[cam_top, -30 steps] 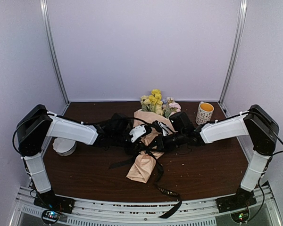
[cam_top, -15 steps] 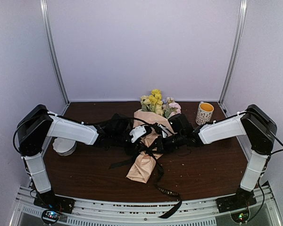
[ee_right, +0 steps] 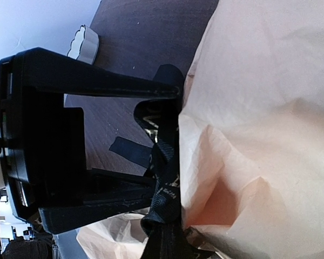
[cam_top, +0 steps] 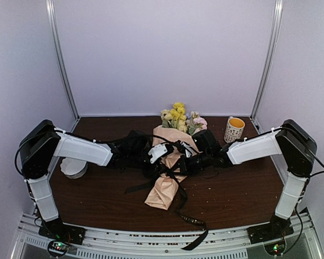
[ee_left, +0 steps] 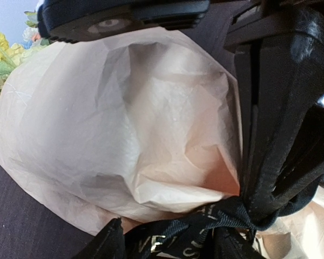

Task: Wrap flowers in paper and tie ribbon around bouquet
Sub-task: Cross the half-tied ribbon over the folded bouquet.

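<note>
At the waist of the bouquet, the right claw is closed, its fingertips pinched on the black ribbon where it bunches against the tan-peach paper. Facing it, the left claw has its jaws well apart, with the ribbon running across the gap between its fingertips and the paper cone right at them. Whether those fingers press on the cone I cannot tell. The ribbon crosses the cone at its middle, and pale lettering shows beside the pinch. One tail lies on the desk to the left of the cone, while another trails from the cone's near end to the front edge and hangs over it. The bouquet lies flat at mid-desk, narrow end towards the arms, with the flowers, yellow, cream and pink, showing at the wide far end. A mug stands upright at the far right, apart from the bouquet. A white round object sits near the left edge, beside the left arm.
</note>
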Robot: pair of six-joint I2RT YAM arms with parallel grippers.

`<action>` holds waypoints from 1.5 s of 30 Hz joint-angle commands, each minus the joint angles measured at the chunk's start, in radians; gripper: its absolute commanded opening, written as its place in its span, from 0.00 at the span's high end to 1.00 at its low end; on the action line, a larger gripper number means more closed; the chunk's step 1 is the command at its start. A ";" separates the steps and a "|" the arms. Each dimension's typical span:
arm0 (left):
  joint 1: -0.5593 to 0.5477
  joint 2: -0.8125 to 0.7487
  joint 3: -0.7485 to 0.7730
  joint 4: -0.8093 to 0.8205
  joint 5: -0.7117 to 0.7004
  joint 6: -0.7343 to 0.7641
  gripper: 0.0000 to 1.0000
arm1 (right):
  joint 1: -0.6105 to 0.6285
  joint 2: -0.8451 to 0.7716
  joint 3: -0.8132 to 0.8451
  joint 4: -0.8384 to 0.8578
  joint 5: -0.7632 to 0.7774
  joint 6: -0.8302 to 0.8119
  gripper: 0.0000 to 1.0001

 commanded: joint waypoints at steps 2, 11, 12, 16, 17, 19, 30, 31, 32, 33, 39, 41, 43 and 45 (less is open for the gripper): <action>0.008 -0.094 -0.005 0.042 -0.024 -0.006 0.37 | 0.001 -0.055 -0.006 -0.020 0.042 -0.015 1.00; 0.009 -0.225 -0.035 -0.051 0.061 -0.093 0.36 | 0.002 -0.069 -0.034 0.042 0.040 0.042 1.00; 0.008 -0.221 -0.019 -0.072 0.096 -0.136 0.39 | 0.004 -0.069 -0.038 0.055 0.039 0.051 1.00; 0.007 -0.172 0.033 -0.158 0.218 -0.261 0.62 | 0.009 -0.065 -0.042 0.083 0.037 0.080 1.00; 0.007 -0.164 0.033 -0.165 0.227 -0.285 0.64 | 0.010 -0.063 -0.042 0.085 0.038 0.082 1.00; 0.007 -0.160 0.016 -0.157 0.231 -0.309 0.67 | 0.012 -0.060 -0.047 0.094 0.038 0.090 1.00; 0.007 -0.074 0.053 -0.145 0.283 -0.342 0.61 | 0.018 -0.065 -0.063 0.122 0.033 0.103 1.00; 0.007 -0.064 0.058 -0.136 0.293 -0.342 0.59 | 0.017 -0.063 -0.064 0.124 0.029 0.104 1.00; 0.007 -0.051 0.062 -0.130 0.293 -0.342 0.58 | 0.020 -0.062 -0.061 0.126 0.027 0.105 1.00; 0.008 -0.041 0.070 -0.129 0.284 -0.340 0.58 | 0.019 -0.061 -0.061 0.126 0.024 0.104 1.00; 0.007 -0.021 0.107 -0.162 0.212 -0.314 0.65 | 0.020 -0.061 -0.061 0.133 0.011 0.105 1.00; 0.007 -0.019 0.107 -0.155 0.226 -0.310 0.66 | 0.021 -0.059 -0.060 0.131 0.009 0.101 1.00; 0.007 -0.016 0.107 -0.150 0.236 -0.311 0.69 | 0.021 -0.057 -0.058 0.128 0.008 0.101 1.00; 0.007 -0.009 0.109 -0.152 0.232 -0.308 0.78 | 0.020 -0.056 -0.058 0.130 0.006 0.102 1.00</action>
